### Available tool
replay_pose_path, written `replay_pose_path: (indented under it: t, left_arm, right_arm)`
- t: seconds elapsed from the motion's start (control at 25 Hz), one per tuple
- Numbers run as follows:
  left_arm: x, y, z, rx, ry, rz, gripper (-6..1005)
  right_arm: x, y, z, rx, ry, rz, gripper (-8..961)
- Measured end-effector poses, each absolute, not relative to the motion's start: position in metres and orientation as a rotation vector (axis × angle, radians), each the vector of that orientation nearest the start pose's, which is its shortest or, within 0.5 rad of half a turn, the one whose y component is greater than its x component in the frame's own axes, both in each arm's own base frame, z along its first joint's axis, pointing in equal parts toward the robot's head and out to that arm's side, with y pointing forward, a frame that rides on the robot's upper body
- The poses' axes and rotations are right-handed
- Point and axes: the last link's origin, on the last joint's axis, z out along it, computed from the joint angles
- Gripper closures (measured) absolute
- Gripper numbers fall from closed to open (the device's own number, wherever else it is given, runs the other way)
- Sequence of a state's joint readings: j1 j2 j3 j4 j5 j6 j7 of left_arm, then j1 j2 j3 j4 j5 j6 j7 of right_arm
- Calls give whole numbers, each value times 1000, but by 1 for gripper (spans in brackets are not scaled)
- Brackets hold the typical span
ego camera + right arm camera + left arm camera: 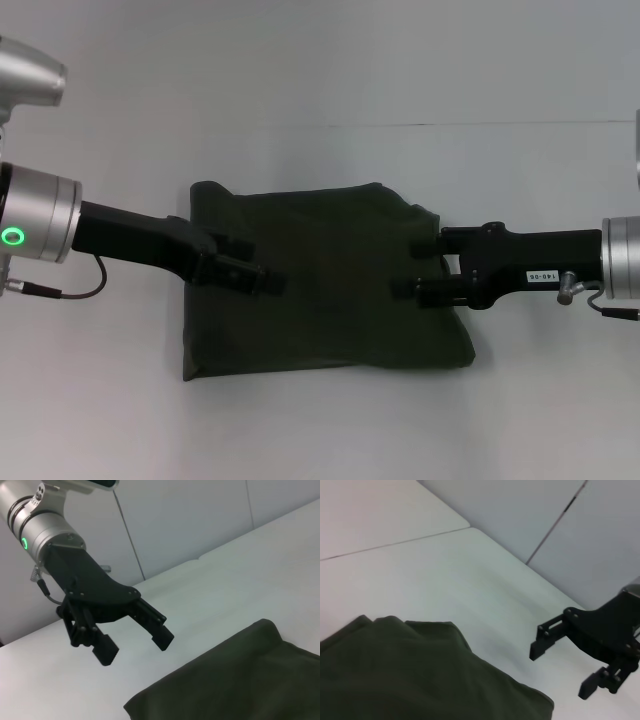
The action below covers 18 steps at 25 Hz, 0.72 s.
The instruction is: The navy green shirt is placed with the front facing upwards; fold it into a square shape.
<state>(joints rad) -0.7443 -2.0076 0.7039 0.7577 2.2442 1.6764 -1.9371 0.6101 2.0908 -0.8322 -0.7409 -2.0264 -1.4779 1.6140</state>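
Observation:
The navy green shirt [325, 285] lies folded into a rough rectangle in the middle of the white table; its print, collar and label are hidden. My left gripper [255, 265] is open and empty over the shirt's left part. My right gripper [415, 265] is open and empty over the shirt's right part. The left wrist view shows the shirt [410, 675] and, farther off, the right gripper [562, 670] held above the table. The right wrist view shows the shirt [240, 680] and the left gripper [135, 647] held above the table.
The white table [320, 430] runs out on all sides of the shirt. A seam line [450, 124] crosses its far part. A pale wall [200, 510] stands behind the table in the wrist views.

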Motion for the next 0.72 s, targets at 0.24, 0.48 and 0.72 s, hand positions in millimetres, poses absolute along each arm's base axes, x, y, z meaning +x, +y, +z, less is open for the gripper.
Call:
replay_pose_path:
  t: [0.24,0.48,0.72]
  left_arm:
    - [-211,369,27,-2900,-998,-397,52]
    - [-211,368,27,-2901,-988,-394,52]
    - [-212,369,27,-2894,-989,-386,52]
  right_arm:
    - [225,359,-9,-2780,713,596,189]
    - [224,361,-7,-2764,716,617,194]
    - [224,361,-7,-2764,718,618,194]
